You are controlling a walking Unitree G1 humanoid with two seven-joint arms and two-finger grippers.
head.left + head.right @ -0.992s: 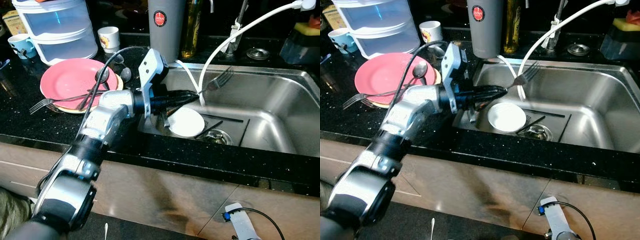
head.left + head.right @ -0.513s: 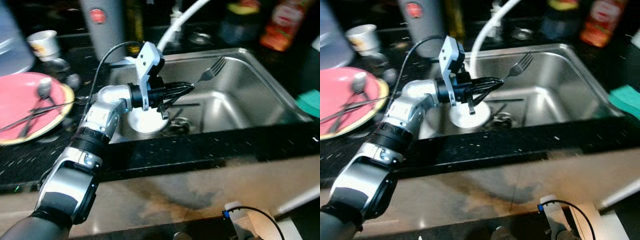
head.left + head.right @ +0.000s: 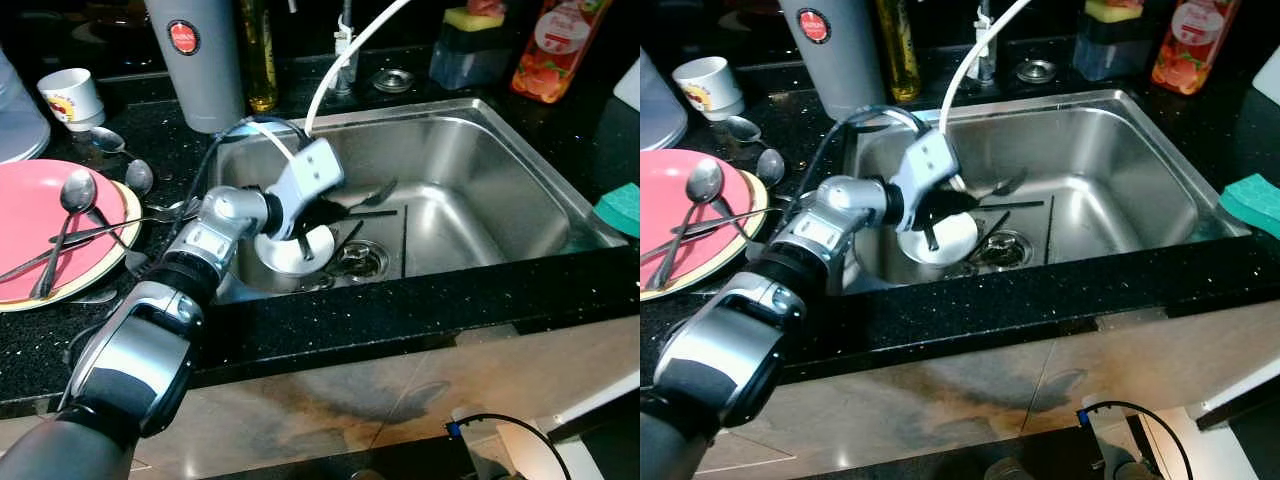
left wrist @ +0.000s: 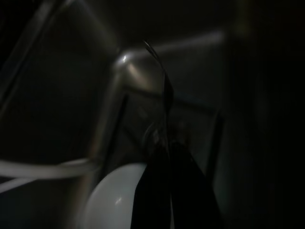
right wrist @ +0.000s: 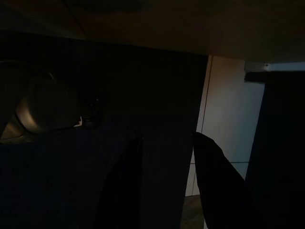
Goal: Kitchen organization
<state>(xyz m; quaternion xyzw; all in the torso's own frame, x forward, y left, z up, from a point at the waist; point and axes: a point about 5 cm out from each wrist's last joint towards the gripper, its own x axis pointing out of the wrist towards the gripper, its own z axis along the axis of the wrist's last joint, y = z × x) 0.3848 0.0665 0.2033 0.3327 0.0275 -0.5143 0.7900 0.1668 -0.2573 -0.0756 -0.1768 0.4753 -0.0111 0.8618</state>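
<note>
- Setting: home kitchen, at the sink counter.
- Black speckled stone countertop (image 3: 420, 310) with an inset stainless steel sink (image 3: 480, 170); drain strainer (image 3: 355, 258) at the basin floor.
- In the basin: white bowl, dark chopsticks (image 3: 404, 230).
- White hose (image 3: 345, 45) arcs down from the tap area into the sink.
- Left of sink: pink plate (image 3: 40, 215) on a yellow-rimmed plate, spoons (image 3: 78, 190) and forks lying across it; a small white cup (image 3: 72, 95).
- Back edge: grey canister with red badge (image 3: 195, 60), oil bottle (image 3: 258, 60), sponge (image 3: 475, 18) on a dark holder, red sauce bottle (image 3: 550, 50).
- Green cloth (image 3: 622, 208) at the counter's right edge.
- Beige cabinet fronts (image 3: 330, 400) below the counter.
</note>
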